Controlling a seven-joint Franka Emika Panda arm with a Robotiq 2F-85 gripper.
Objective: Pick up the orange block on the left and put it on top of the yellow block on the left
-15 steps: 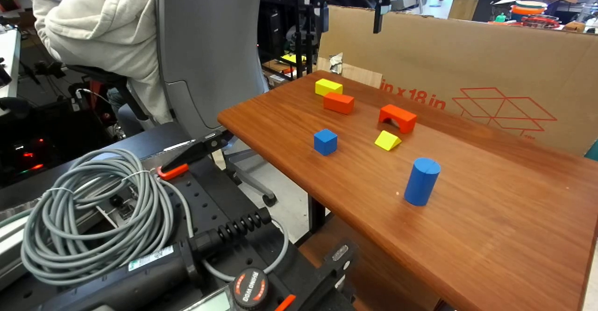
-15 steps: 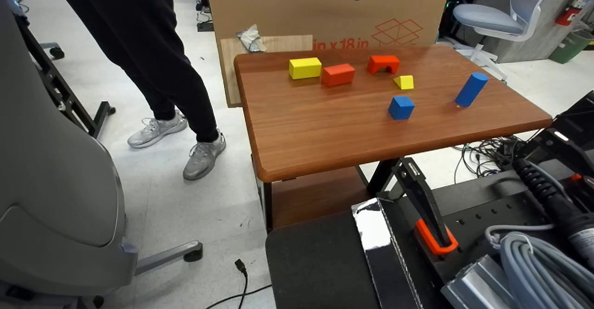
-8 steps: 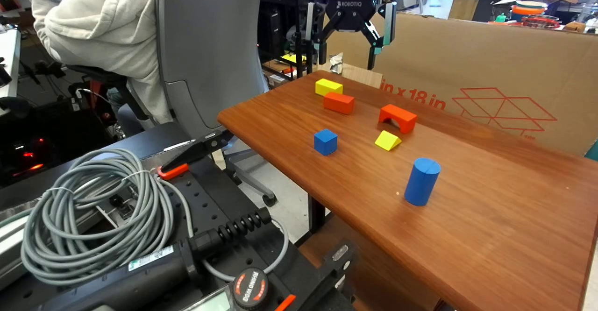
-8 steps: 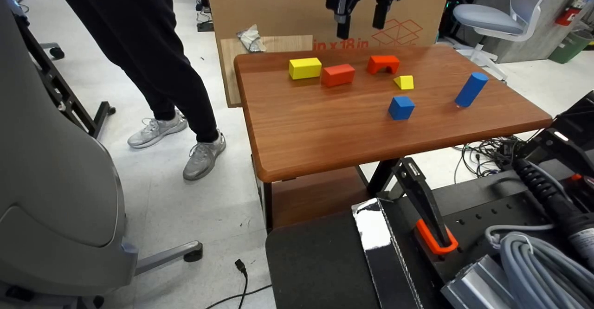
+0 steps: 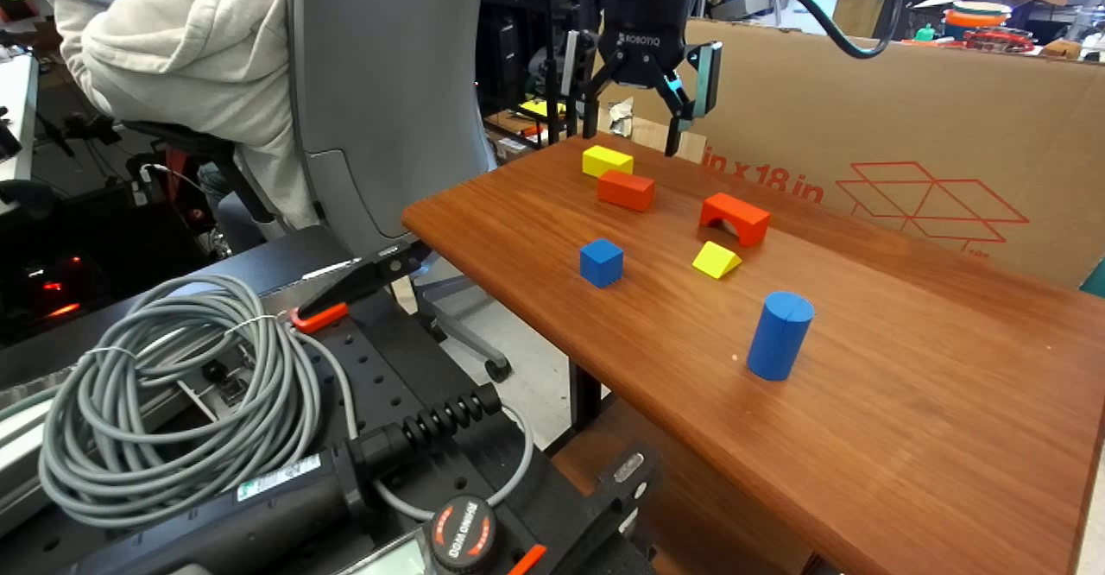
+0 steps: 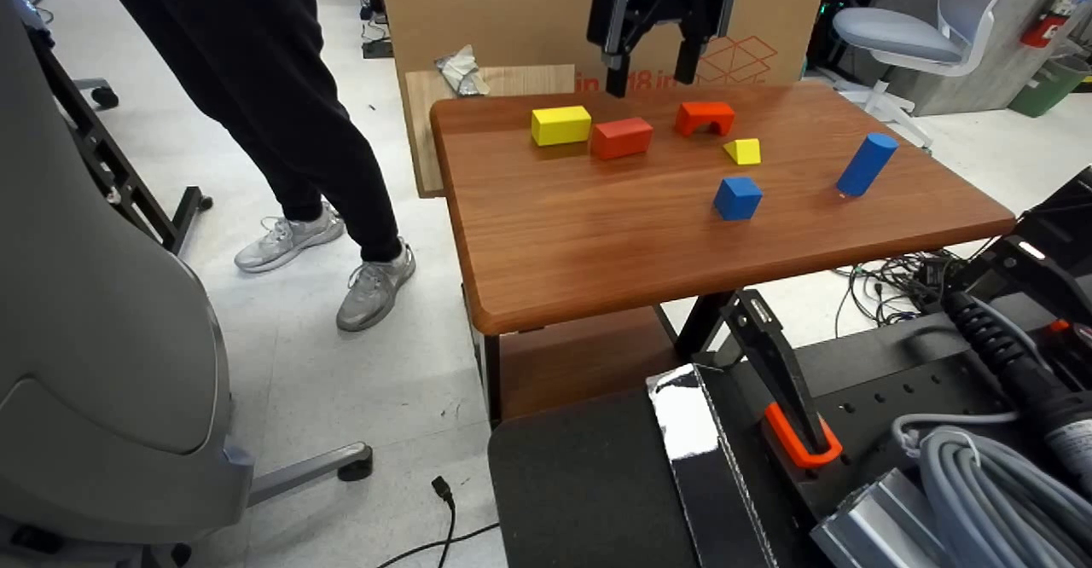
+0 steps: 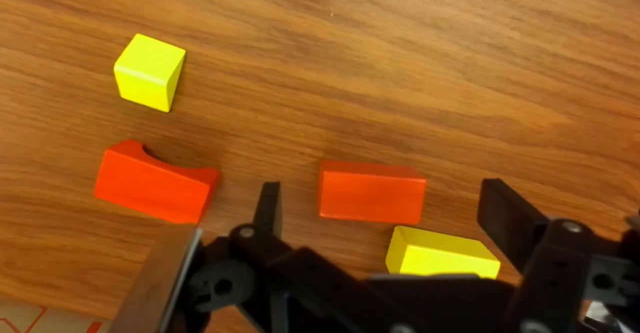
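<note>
The oblong orange block point(image 5: 625, 191) lies flat on the wooden table, right beside the rectangular yellow block point(image 5: 606, 161). Both also show in an exterior view, the orange block point(image 6: 622, 138) to the right of the yellow block point(image 6: 560, 126). My gripper point(image 5: 631, 145) is open and empty, pointing down above the table. In the wrist view the orange block point(image 7: 371, 195) appears between the open fingertips point(image 7: 381, 185), below them and untouched. The yellow block point(image 7: 445, 258) is partly hidden behind the gripper body.
An orange arch block point(image 5: 735, 217), a yellow wedge point(image 5: 716, 260), a blue cube point(image 5: 602, 262) and a blue cylinder point(image 5: 780, 336) stand on the table point(image 5: 932, 402). A cardboard sheet point(image 5: 777, 91) rises behind the table's far edge. A grey chair point(image 5: 388, 83) is beside it.
My gripper has come down from the top of both exterior views toward the far side of the table, staying open. The blocks have not moved.
</note>
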